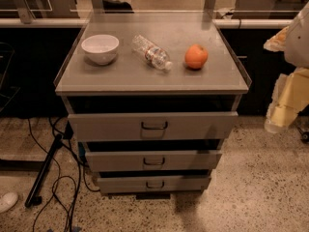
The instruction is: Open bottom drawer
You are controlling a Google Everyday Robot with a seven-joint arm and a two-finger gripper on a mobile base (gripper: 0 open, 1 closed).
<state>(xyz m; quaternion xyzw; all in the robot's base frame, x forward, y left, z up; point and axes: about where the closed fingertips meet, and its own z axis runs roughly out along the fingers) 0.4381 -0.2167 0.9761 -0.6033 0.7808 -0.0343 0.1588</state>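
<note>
- Hanging out at the far right edge with the gripper [285, 105], well above the level of the drawer fronts and well apart from the grey cabinet [149, 88]; held clear, by the look of it, ahead of any reach.
- Holding the gripper open, fingers spread apart.
- Moving inward: passing the top drawer [193, 125], tallest and widest, then the middle drawer [193, 159], each with a dark gap above its front.
- Landing on the target, the bottom drawer [183, 183]: lowest and shortest of the three, just above the floor, not yet pulled out.
- Noting the small dark loop handle [155, 184] dead centre on that front, put there for a hook-and-pull; probably calling for a drop low, a swing left to the midline, then a straight draw outward.
- Watching for a mix-up with the two handles stacked directly above: same shape, same column.
- Up on the cabinet's top: white bowl [100, 48] upright at left, water bottle [152, 52] lying on its side mid-surface, orange [196, 56] at right, all apart; likely to shift under a jerky pull, the bottle most of all.
- Down at left, black cables [58, 178] trailing over the speckled floor [256, 197], away from the drawer's path.
</note>
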